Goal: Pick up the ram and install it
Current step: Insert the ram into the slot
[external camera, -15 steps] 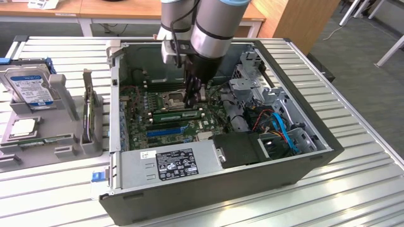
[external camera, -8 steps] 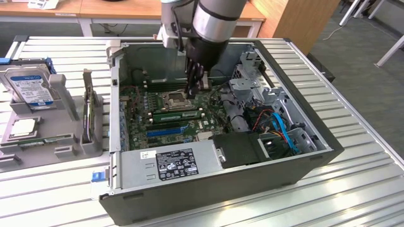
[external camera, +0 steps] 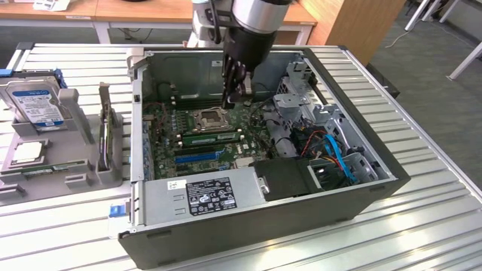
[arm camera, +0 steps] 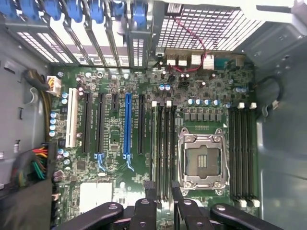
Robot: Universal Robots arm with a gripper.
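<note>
Ram (external camera: 211, 136) upright on motherboard (arm camera: 115, 143)

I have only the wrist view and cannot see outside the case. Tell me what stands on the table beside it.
Observer: A grey fixture stands at the exterior view's left of the case, and a blue-labelled hard drive leans in it.
Operator: Say how the gripper stands to the board.
Observer: The gripper hangs inside the case, clear above the motherboard, near the CPU socket.
Operator: Name what fills the case's near edge.
Observer: A silver power supply with a black label lies along the near wall.
</note>
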